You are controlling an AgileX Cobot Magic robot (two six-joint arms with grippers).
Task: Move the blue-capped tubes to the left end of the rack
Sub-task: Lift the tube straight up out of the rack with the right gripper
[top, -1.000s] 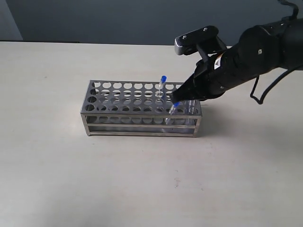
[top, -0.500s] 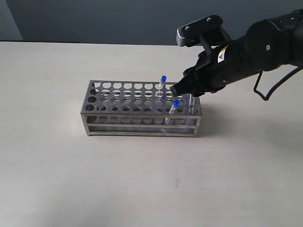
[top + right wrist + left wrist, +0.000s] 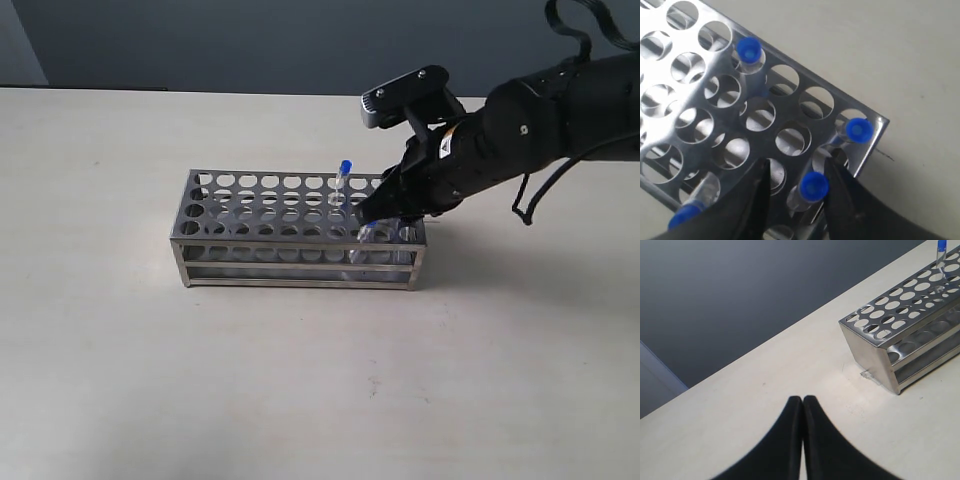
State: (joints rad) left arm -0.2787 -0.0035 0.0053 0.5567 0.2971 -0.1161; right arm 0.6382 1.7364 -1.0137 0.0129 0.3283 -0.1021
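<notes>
**1. Status.** The rack [image 3: 290,232] sits centre-frame in the ext. view, on the table [image 3: 130,380]. All four blue-capped tubes [image 3: 344,170] are at its right end. The left-end holes are vacant, so I judge no transfer is done yet.

**2. Tube pos. (R wrist view).**
- Far tube [image 3: 748,50]: upper left.
- Corner tube [image 3: 859,130]: right of centre, in the rack's corner hole.
- Target tube [image 3: 813,186]: lower centre.
- Tilted tube [image 3: 685,216]: lower left, leaning hard.

**3. Grippers.**
- Right gripper [image 3: 797,172]: jaws part-open, straddling the target tube, not clamped. One finger [image 3: 845,200] is at or against the cap edge, and I can't tell which. The other finger [image 3: 752,205] stands clear of the cap.
- Left gripper [image 3: 802,405]: jaws pressed together, holding nothing. It hovers over bare table at lower centre of the L wrist view, with the rack at upper right, well apart.

**4. Handling (est.).**
- The tubes look light, thin-walled and smooth, so I expect them to be stiff but crushable and slippery.
- The fit in the holes looks loose, so expect lean and swing.
- Grip pt.: upper barrel just under the cap. The cap shoulder acts as a stop against slip.
- Use min. force.
- Lift along the tube axis until the bottom clears the top plate. A side pull could jam the tube or drag the rack.
</notes>
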